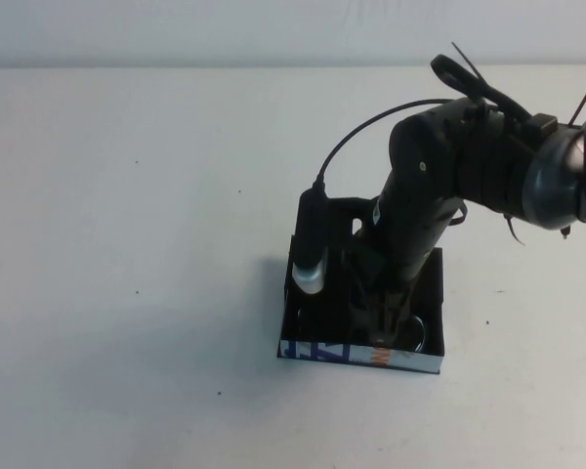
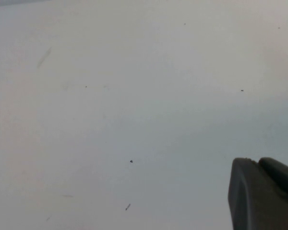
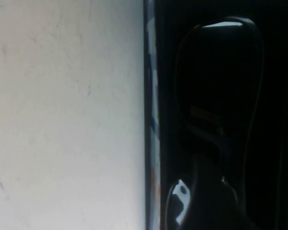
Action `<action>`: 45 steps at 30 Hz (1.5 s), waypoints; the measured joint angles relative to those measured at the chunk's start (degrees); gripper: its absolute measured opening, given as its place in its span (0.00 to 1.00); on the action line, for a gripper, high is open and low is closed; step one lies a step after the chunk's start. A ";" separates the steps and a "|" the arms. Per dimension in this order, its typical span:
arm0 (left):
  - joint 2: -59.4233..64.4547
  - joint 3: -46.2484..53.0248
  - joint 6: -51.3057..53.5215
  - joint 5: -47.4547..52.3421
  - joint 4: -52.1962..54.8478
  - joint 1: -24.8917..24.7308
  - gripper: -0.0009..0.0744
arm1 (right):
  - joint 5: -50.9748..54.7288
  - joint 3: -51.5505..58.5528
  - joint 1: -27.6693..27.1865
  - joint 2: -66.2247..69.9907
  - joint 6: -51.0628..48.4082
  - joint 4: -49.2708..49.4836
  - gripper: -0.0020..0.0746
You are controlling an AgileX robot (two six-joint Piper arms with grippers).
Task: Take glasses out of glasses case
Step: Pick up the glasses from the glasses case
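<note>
The glasses case (image 1: 322, 350) is a shallow black box with a white front edge bearing blue lettering and an orange mark, lying open at the table's near middle. The black glasses (image 1: 418, 332) lie inside it, mostly hidden under my right arm. My right gripper (image 1: 383, 327) reaches down into the case, right at the glasses. In the right wrist view a dark lens of the glasses (image 3: 216, 72) fills the case beside its white edge (image 3: 151, 96), and the gripper (image 3: 211, 201) is a dark shape over the frame. My left gripper (image 2: 257, 160) hovers shut and empty over bare table, outside the high view.
The white table (image 1: 127, 244) stretches all around the case. The right arm's cable (image 1: 352, 137) loops above the case's back. A wall runs along the table's far edge.
</note>
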 joint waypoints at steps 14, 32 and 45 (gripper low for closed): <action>0.00 0.00 0.00 0.00 0.00 0.00 0.01 | -2.93 -0.02 0.00 4.61 0.00 0.00 0.42; 0.00 0.00 0.00 0.00 0.00 0.00 0.01 | 11.99 -15.76 -0.61 4.12 11.75 1.86 0.07; 0.00 0.00 0.00 0.00 0.00 0.00 0.01 | 12.87 1.27 -14.43 -17.11 28.89 13.24 0.07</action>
